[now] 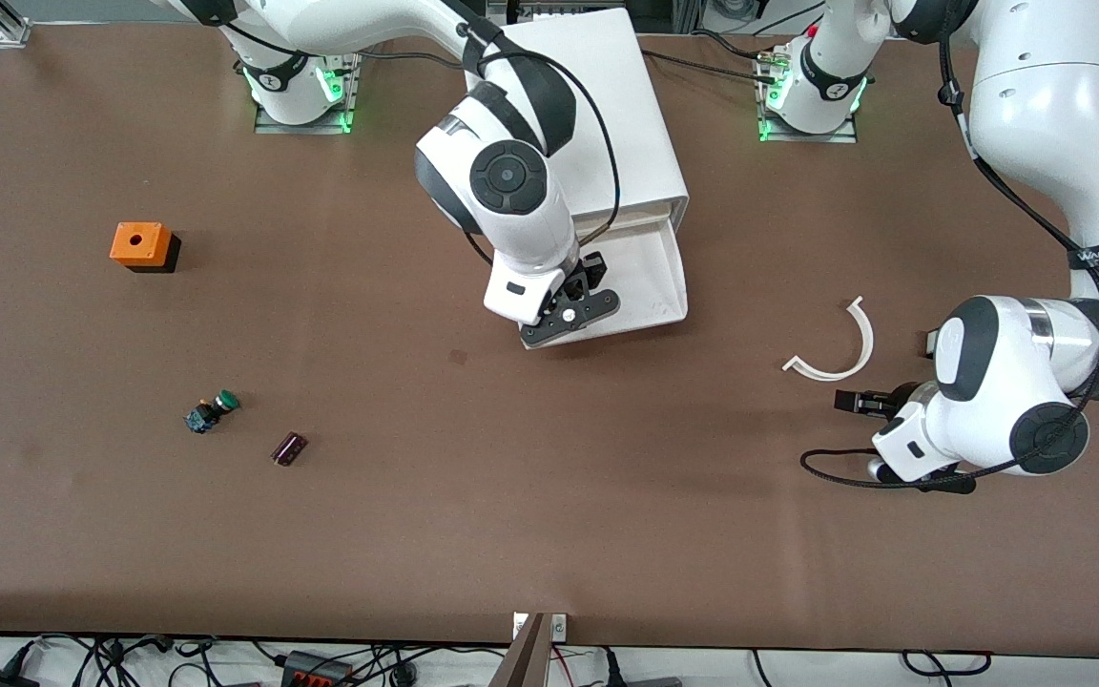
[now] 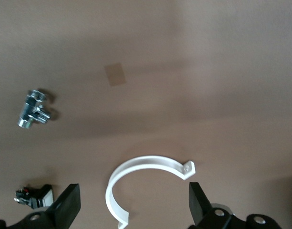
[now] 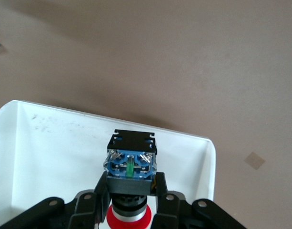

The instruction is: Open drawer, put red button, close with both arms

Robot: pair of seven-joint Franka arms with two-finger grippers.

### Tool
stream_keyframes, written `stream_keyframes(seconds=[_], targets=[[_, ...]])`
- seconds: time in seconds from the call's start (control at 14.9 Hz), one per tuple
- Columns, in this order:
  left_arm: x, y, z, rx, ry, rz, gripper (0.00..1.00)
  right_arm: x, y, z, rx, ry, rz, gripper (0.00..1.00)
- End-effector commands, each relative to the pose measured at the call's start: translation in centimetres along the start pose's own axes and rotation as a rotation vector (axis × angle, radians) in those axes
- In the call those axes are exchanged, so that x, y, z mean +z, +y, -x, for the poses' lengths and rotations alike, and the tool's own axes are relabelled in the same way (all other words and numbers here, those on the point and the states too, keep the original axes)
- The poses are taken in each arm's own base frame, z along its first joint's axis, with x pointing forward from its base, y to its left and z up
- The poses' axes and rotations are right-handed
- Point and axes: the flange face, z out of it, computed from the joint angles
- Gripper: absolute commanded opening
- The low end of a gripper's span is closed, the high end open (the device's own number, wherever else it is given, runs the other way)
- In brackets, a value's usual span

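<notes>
The drawer (image 1: 656, 279), the top one of the white cabinet (image 1: 607, 114), stands pulled out toward the front camera. My right gripper (image 1: 580, 291) hangs over the drawer's front end, shut on the red button (image 3: 130, 160). The button's black-and-blue body points down at the drawer's white floor (image 3: 50, 157), and its red cap (image 3: 129, 218) sits up between the fingers. My left gripper (image 1: 853, 401) waits open well above the table at the left arm's end, its fingers (image 2: 69, 206) spread on either side of a white curved clamp (image 2: 146, 164).
A green-capped button (image 1: 213, 411), a small dark part (image 1: 289, 448) and an orange box (image 1: 141, 245) lie toward the right arm's end. The white clamp (image 1: 840, 348) lies by the left gripper, with a metal fitting (image 2: 34, 109) close by.
</notes>
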Motion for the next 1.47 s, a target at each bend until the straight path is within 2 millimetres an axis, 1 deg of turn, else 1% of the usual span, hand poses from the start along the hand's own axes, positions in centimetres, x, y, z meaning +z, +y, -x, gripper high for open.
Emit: stream_keyframes(seconds=[0.0,0.07,0.13,0.2,0.34,0.4,0.54,0.6,0.74,0.87,0.94,1.01,1.14,1.21,1.27,1.41], targets=[[-0.8,-0.7,0.0,-0.016,0.025,-0.004,1.00,0.8,-2.1,0.6,0.025,-0.010,0.001,0.00],[-1.2,0.1,0.0,-0.005,0.031,-0.015,1.00,1.6,-2.9,1.0,0.017,-0.021,0.004,0.00],[-1.8,0.2,0.2,-0.004,0.035,-0.017,1.00,2.5,-3.4,1.2,0.010,-0.028,0.009,0.00],[-1.8,0.0,0.2,-0.008,0.035,-0.015,1.00,3.4,-3.6,1.2,0.009,-0.033,0.010,0.00],[-0.8,-1.6,-0.3,-0.020,0.045,0.004,1.00,4.1,-3.7,1.3,0.011,-0.039,0.013,0.00],[-0.4,-1.8,-0.5,-0.020,0.053,0.004,1.00,4.2,-3.7,1.3,0.017,-0.040,0.014,0.00],[-0.3,-0.8,-0.4,-0.010,0.048,0.003,1.00,4.9,-3.7,1.3,0.042,-0.047,0.017,0.00],[-0.1,-0.6,-0.4,-0.018,0.044,0.005,1.00,5.2,-4.1,1.5,0.043,-0.051,0.020,0.05],[0.4,-1.0,-0.4,-0.021,0.036,0.010,1.00,5.0,-4.1,1.5,0.049,-0.047,0.024,1.00],[0.8,-1.1,-0.4,-0.017,0.032,0.012,1.00,4.1,-4.0,1.4,0.049,-0.042,0.027,1.00],[1.0,-1.1,-0.3,-0.013,0.026,0.012,1.00,2.5,-3.9,1.2,0.061,-0.020,0.023,1.00],[0.9,-1.1,-0.2,-0.012,0.024,0.013,1.00,0.7,-3.1,0.6,0.090,0.002,0.031,1.00],[0.7,-0.2,-0.3,-0.014,0.027,0.007,1.00,-3.1,0.1,-0.9,0.128,0.042,0.047,1.00],[0.6,-0.3,-0.2,-0.011,0.027,0.010,1.00,-4.9,3.3,-2.1,0.172,0.068,0.052,1.00],[0.6,-0.7,-0.2,-0.011,0.025,0.016,1.00,-6.0,5.5,-2.8,0.197,0.084,0.051,1.00],[0.9,0.6,-0.1,-0.001,0.016,0.025,1.00,-8.7,11.5,-4.2,0.263,0.108,0.047,1.00]])
